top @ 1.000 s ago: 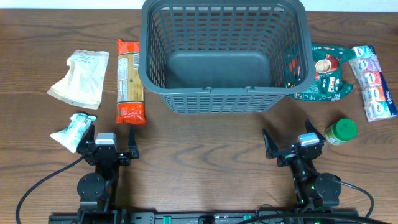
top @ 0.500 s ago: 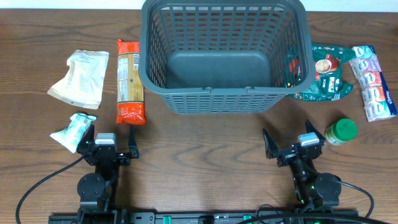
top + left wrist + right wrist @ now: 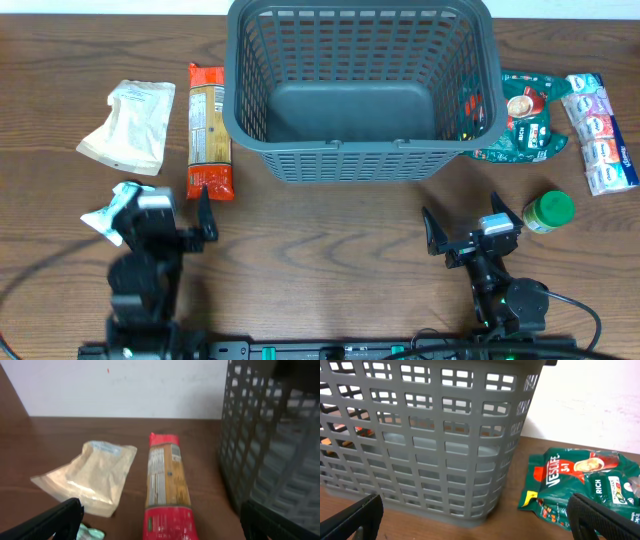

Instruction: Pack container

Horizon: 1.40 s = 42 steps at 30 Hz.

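The dark grey lattice basket [image 3: 360,85] stands empty at the table's back centre; it also shows in the left wrist view [image 3: 280,445] and the right wrist view [image 3: 420,435]. My left gripper [image 3: 165,222] is open and empty, just in front of the red and orange pasta packet [image 3: 209,130], which lies ahead between its fingers in the left wrist view [image 3: 167,485]. My right gripper [image 3: 470,232] is open and empty, in front of the basket's right corner.
Left of the pasta lie a beige pouch [image 3: 128,122] and a small white-green packet [image 3: 115,208]. Right of the basket lie a green Nescafe bag [image 3: 525,115], a strip of tissue packs [image 3: 600,130] and a green-lidded jar [image 3: 548,211].
My left arm has risen and moved forward toward the pasta packet. The right arm has not moved.
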{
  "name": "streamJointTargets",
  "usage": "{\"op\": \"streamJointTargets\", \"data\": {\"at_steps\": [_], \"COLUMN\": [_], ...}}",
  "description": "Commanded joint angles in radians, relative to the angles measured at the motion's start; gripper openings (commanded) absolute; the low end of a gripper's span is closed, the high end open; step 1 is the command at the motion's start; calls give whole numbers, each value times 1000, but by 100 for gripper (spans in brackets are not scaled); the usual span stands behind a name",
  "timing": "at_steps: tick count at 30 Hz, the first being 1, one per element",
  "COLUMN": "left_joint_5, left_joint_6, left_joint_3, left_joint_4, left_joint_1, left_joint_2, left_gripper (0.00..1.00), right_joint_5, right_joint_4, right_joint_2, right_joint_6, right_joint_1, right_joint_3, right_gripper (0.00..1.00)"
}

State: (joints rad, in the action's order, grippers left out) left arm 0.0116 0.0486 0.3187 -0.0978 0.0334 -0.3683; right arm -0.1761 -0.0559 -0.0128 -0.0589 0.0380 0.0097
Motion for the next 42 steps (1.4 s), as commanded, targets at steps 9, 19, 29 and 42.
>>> {"op": "streamJointTargets", "data": {"at_steps": [9, 19, 29, 42], "left_joint_5": [86, 97, 93, 286], "left_joint_6": [-24, -27, -30, -146], "left_joint_3": [894, 1049, 1049, 1049], "left_joint_4": [-559, -622, -700, -727], "left_joint_1": [-4, -4, -5, -169], "left_joint_2": [-843, -1008, -1007, -1250], "left_gripper": [98, 99, 99, 98], "right_joint_5": [0, 0, 0, 0], "right_joint_4": [-1, 0, -1, 0], "right_joint_2": [6, 6, 6, 6], "right_joint_6": [9, 9, 9, 9], "right_joint_1": [8, 8, 8, 8], "right_joint_3": [-4, -4, -4, -4], "right_gripper": [99, 99, 99, 99]}}
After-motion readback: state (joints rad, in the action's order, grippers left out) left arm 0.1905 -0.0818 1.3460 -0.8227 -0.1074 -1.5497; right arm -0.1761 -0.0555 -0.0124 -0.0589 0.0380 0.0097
